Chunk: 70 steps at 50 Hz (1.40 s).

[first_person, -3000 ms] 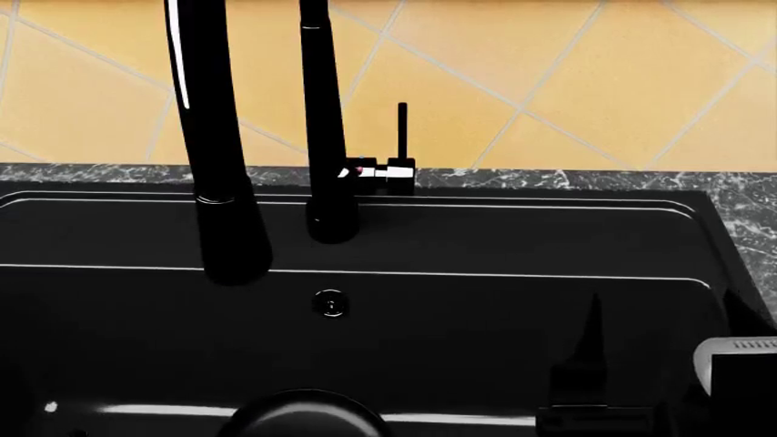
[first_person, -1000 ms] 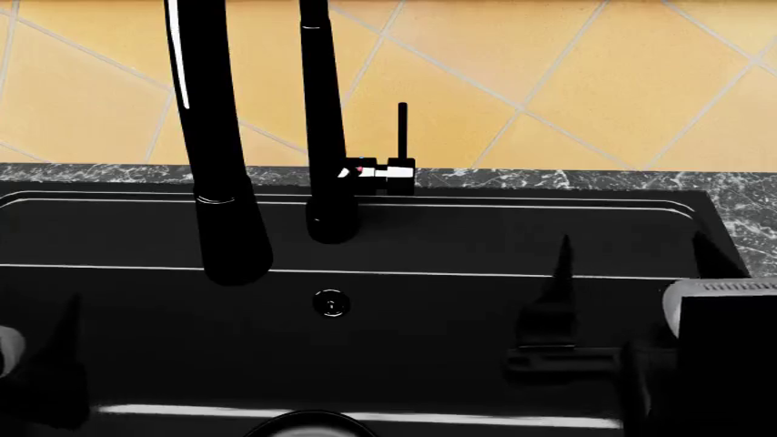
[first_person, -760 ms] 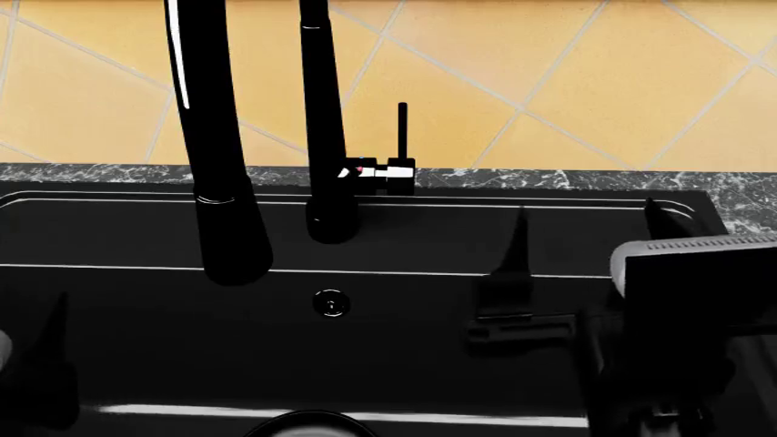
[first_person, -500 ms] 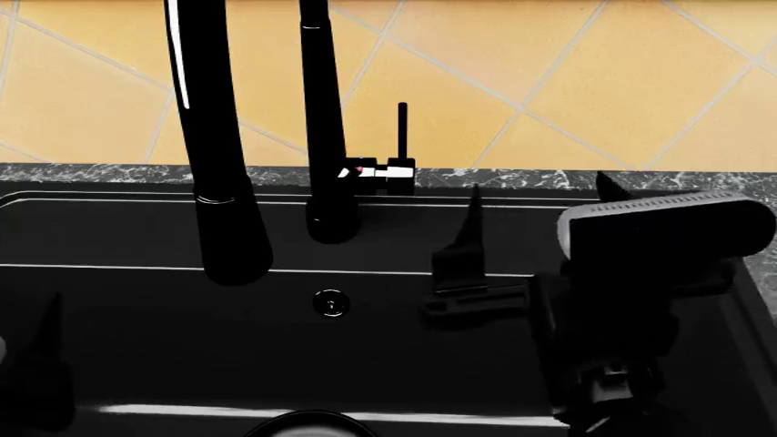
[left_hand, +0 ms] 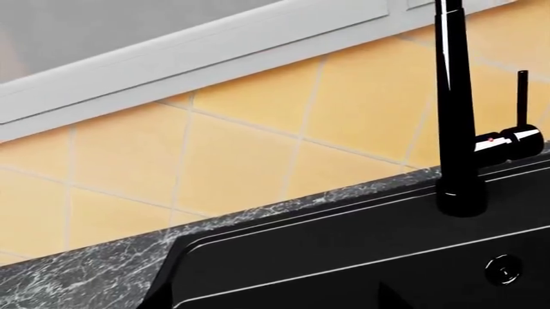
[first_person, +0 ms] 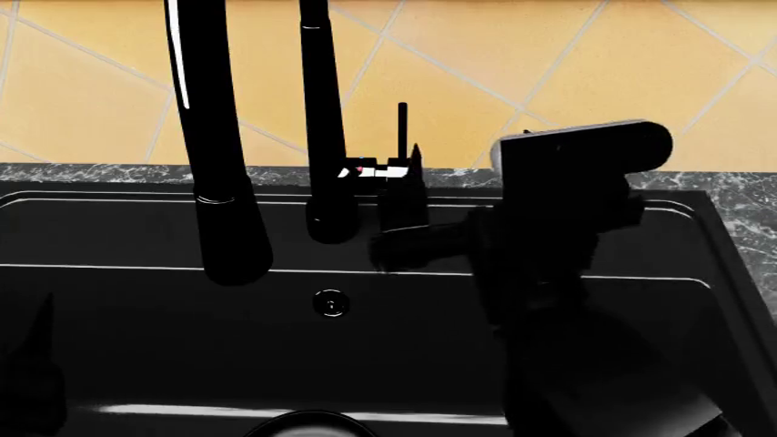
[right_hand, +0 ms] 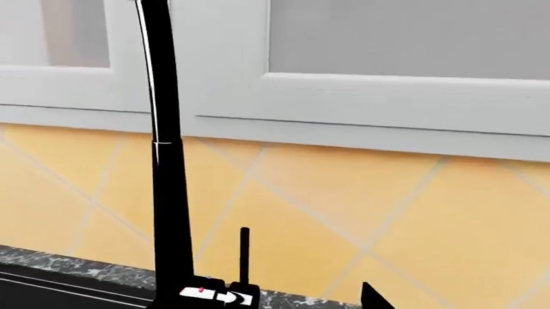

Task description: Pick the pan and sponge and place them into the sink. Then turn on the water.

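Note:
The sink (first_person: pixel 122 202) is a black basin filling the head view, and its rim (left_hand: pixel 301 222) also shows in the left wrist view. No water runs from the black faucet's spout (first_person: pixel 233 246). My right gripper (first_person: pixel 469 150) is open over the back rim. One finger (first_person: pixel 407 196) is in front of the chrome valve below the thin upright lever (first_person: pixel 402 123), which also shows in the right wrist view (right_hand: pixel 244 254). One fingertip (right_hand: pixel 369 297) shows there too. A glossy black round edge, the pan (first_person: pixel 309 425), peeks in at the bottom. The sponge is out of view. My left gripper's finger (first_person: pixel 43 364) hangs at the basin's left; it looks open and empty.
The faucet's tall black neck (first_person: pixel 322 118) rises from the back rim, just left of the lever. A small round overflow (first_person: pixel 329 303) sits in the back wall. Yellow tiles and a dark marble counter strip (first_person: pixel 741 196) lie behind. A white window frame (right_hand: pixel 387 96) runs above.
My right gripper has risen and swung left, from the sink's right edge to the faucet lever. The left finger has drifted slightly left. The round black edge sits lower than three seconds ago.

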Tool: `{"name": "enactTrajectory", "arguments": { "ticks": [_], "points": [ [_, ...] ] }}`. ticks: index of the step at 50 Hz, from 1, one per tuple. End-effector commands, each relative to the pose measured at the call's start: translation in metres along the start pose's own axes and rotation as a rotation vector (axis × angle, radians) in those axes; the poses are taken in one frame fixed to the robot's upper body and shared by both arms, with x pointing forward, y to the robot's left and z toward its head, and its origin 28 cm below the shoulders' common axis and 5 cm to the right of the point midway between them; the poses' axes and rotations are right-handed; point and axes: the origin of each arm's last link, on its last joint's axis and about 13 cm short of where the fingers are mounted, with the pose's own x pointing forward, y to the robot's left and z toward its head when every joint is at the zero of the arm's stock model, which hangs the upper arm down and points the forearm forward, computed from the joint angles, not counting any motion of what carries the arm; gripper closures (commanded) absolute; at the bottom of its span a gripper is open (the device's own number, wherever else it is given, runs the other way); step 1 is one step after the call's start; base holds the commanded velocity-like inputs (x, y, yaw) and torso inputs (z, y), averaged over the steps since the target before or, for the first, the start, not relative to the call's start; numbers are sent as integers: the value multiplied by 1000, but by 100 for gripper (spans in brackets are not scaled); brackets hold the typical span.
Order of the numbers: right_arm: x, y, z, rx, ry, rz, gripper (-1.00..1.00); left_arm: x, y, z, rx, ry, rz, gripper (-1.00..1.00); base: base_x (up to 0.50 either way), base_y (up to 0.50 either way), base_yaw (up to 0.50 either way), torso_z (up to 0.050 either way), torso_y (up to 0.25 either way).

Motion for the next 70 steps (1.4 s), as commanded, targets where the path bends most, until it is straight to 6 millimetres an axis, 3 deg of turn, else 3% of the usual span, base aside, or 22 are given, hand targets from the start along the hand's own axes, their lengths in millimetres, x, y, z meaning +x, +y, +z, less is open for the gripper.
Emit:
{"name": "enactTrajectory", "arguments": {
  "ticks": [1,16,33,63,70],
  "points": [
    [26,5,1,28,20,44,-100,5,-1,3,-19,-17,-8,-100,0,0,0,0,0],
    [55,5,2,27,48,69,-100,4,0,4,-18,-18,-11,-100,0,0,0,0,0],
    [74,3,-2,34,83,89,-100,0,2,-1,-21,-9,-4,-100,0,0,0,0,0],
    [119,5,-9,41,165,137,-100,32,-27,9,-24,-6,14,-100,0,0,0,0,0],
    [118,7,-13,45,180,143,-100,13,-9,8,-39,-3,41,-100,0,0,0,0,0]
  ]
}}
